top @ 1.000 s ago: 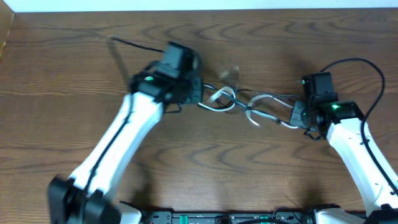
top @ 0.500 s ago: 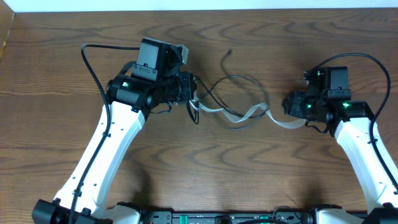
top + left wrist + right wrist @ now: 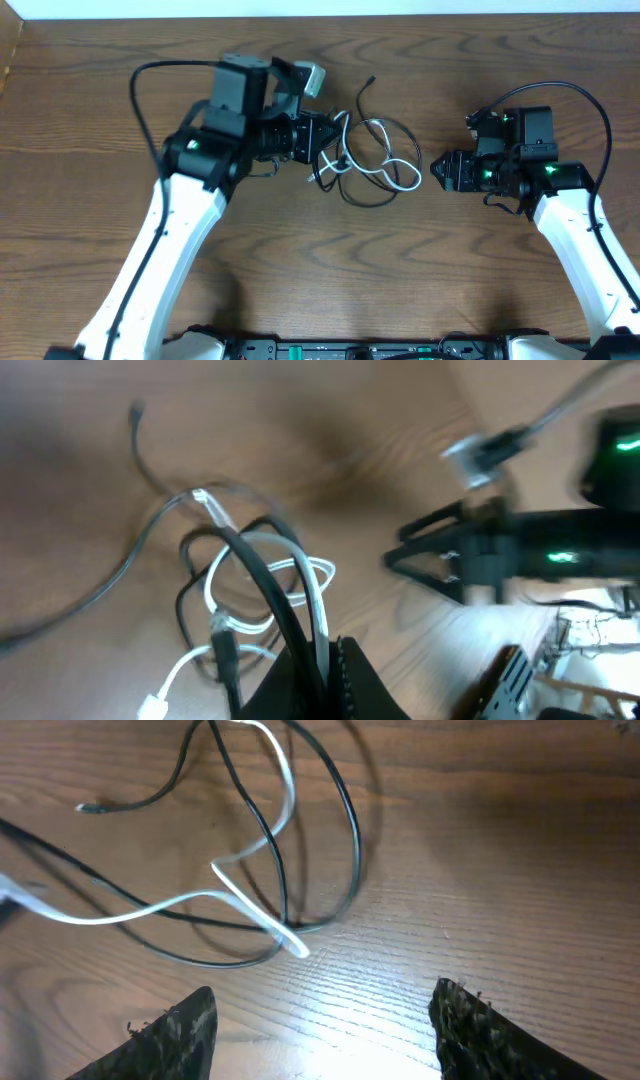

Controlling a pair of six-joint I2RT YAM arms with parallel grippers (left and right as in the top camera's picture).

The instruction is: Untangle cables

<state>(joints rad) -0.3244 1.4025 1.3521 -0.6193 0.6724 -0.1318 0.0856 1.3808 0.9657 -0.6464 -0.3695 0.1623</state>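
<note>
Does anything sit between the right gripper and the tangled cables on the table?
Nothing visible. Only bare table lies between the open right gripper and the nearest loop of the white cable, tangled with the black cable. The left gripper holds both at the far side.

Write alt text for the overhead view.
The left hand is shut on a loose tangle of black and white cables at the middle of a wooden table. The right hand is open beside the tangle, not touching it.
</note>
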